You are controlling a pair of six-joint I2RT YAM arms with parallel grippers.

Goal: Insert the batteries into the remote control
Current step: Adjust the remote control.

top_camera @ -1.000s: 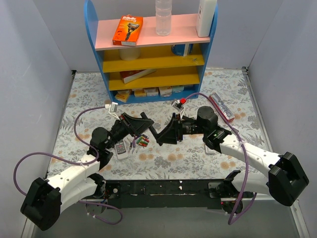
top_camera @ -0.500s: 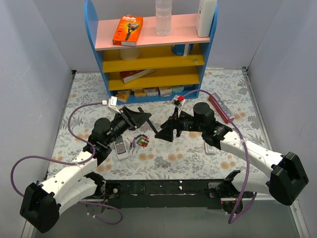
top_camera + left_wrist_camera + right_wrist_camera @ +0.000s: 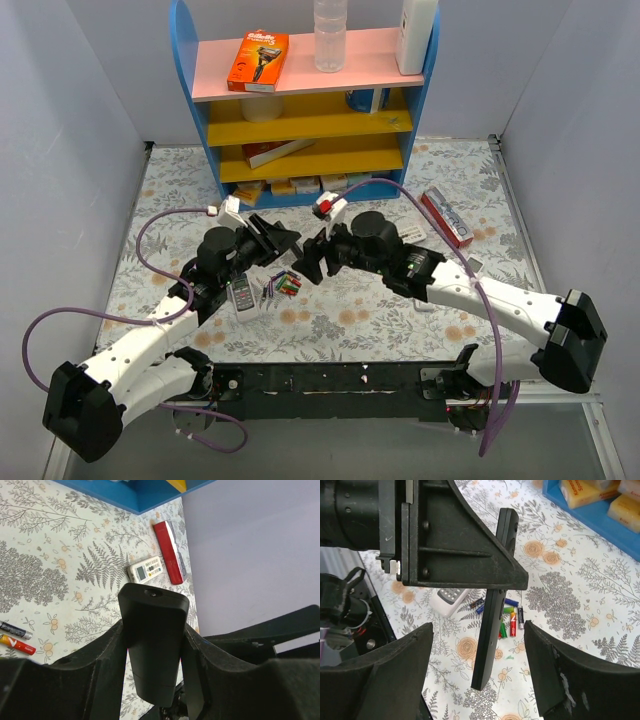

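The desk is covered by a cloth printed with grey ferns and orange flowers, and is enclosed by plain pale walls. At 12 o'clock in the top view a blue shelf unit with a pink top board and yellow lower boards is seen.

The black remote control is held off the cloth near the middle of the desk. It is pinched across its width by the left gripper, whose fingers are pressed against its two long sides. In the right wrist view the remote is seen edge-on. Its long axis runs roughly from 12 to 6 o'clock, with the upper end leaning slightly toward 1 o'clock.

The right gripper is faced toward it, and its fingers are spread wide. The remote's lower end is framed between them in that view, apart from both.

The batteries are left lying on the cloth in a loose cluster at about 6 o'clock from the left gripper. A grey-white remote lies just beside them at 9 o'clock. A white remote with a display and a red bar are seen together, well apart from the batteries.
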